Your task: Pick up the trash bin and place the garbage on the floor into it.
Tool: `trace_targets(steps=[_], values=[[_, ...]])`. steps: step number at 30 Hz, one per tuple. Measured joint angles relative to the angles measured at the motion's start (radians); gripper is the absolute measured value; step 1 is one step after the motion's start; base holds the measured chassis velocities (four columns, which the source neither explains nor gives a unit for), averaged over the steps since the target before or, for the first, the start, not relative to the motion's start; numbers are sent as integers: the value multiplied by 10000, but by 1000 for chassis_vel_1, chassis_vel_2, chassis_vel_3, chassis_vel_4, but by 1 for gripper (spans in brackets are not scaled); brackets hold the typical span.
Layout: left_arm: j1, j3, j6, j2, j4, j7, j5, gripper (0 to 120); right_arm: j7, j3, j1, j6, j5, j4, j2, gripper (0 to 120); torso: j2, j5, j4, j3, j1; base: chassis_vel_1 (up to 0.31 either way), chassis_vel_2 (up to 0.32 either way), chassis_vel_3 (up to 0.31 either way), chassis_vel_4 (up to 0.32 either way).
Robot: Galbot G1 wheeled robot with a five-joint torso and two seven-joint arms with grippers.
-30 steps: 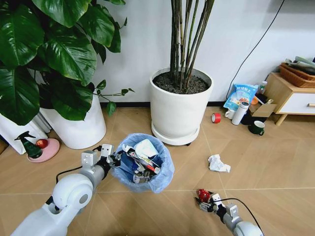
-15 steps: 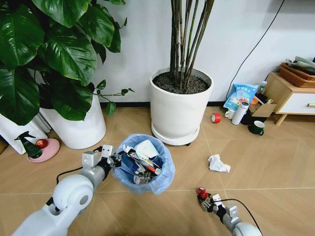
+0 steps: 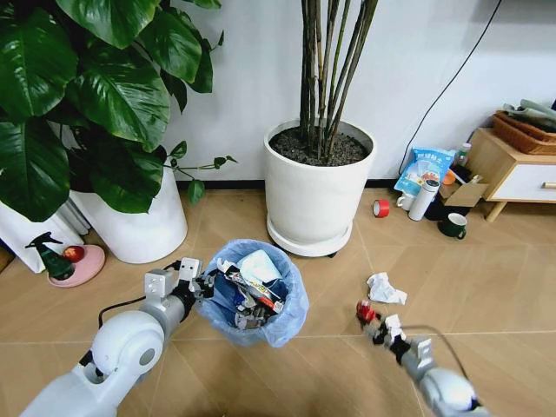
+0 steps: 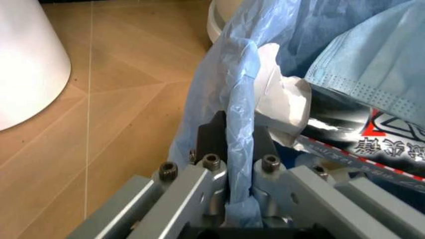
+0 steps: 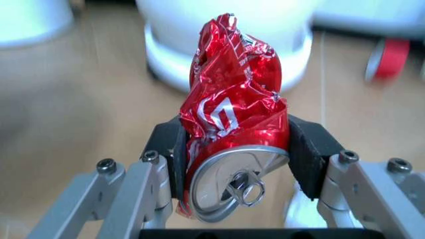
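Nearest to you, your right gripper (image 3: 369,318) is clenched on a crushed red can (image 5: 232,129); the right wrist view shows both black pads (image 5: 307,152) pressed into its sides, pull-tab end toward the camera. From the head view, can and gripper sit above the floor (image 3: 486,278) to the right of the trash bin (image 3: 257,291), apart from it. Just beyond that gripper a crumpled white tissue (image 3: 384,288) lies on the tiles.

On your left, the left gripper (image 3: 201,283) grips the bin's near-left rim. The left wrist view shows its fingers (image 4: 210,149) closed tight on the folded light-blue bag (image 4: 240,129), one inside the rim and one outside. The bin already contains a pale blue mask (image 4: 371,69), white paper and a printed wrapper (image 4: 385,144).

Farther back, the big white plant pot (image 3: 317,187) stands behind the bin, with another white pot (image 3: 139,221) to the left. A red tape roll (image 3: 380,208), a mug (image 3: 453,226) and a blue bag (image 3: 424,169) lie near the wall at right.
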Motion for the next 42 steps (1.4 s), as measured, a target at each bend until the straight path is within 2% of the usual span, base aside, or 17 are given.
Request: trace_targets(steps=[3,4,5,8,9,12,18,21,27,29,33,36,37,40,41,42], values=[[-49,40,1,39,37,0,-14,0,-23,76,151,-365,466,1606,-605,43,0,-4,-1,0,0,0,0,0,0],[-49,40,1,39,37,0,-14,0,-23,76,151,-365,466,1606,-605,43,0,-4,-1,0,0,0,0,0,0],[-80,63,0,47,59,1,-15,0,-12,9,250,-564,656,2154,-817,43,0,-5,-1,0,0,0,0,0,0],[-182,141,0,53,84,33,-17,0,52,-447,805,-1187,1081,3324,-1310,43,0,-1,-2,0,0,0,0,0,0],[-182,141,0,53,84,33,-17,0,52,-447,805,-1187,1081,3324,-1310,43,0,-1,-2,0,0,0,0,0,0],[-323,245,8,69,115,59,-57,0,108,-1260,1894,-1794,1627,4176,-1819,43,0,-8,2,0,1,0,0,0,0],[-478,343,44,93,231,76,-105,0,85,-2356,2970,-2364,2345,4907,-2169,43,0,-10,0,0,1,0,0,0,0],[-570,393,60,14,344,92,-131,0,164,-3409,3522,-2614,2739,5309,-2234,43,0,-7,1,0,1,0,0,0,0],[-815,511,86,-129,499,102,-223,0,185,-4860,4010,-2664,2670,5269,-2222,43,-1,-5,0,0,1,0,0,0,0],[-842,517,89,-135,518,106,-230,0,157,-4999,4063,-2709,2603,5243,-2217,43,0,-2,0,0,0,0,0,0,0],[-873,515,94,-139,552,130,-240,0,38,-5251,4196,-2737,2448,5092,-2193,50,0,-5,-1,0,0,0,0,0,0],[-895,502,100,-163,581,150,-241,0,-41,-5419,4282,-2665,2309,4834,-2143,68,0,-4,0,0,0,0,0,0,0],[-895,502,100,-163,581,150,-241,0,-41,-5419,4282,-2665,2309,4834,-2143,68,0,-4,0,0,0,0,0,0,0],[-953,515,101,-232,606,150,-242,0,-84,-5522,4303,-2570,2244,4634,-2100,83,0,-4,-1,0,0,0,0,0,0],[-953,515,101,-232,606,150,-242,0,-84,-5522,4303,-2570,2244,4634,-2100,83,0,-4,-1,0,0,0,0,0,0],[-963,518,101,-252,613,150,-242,0,-83,-5532,4309,-2536,2229,4590,-2077,88,0,-4,0,0,0,0,0,0,0]])
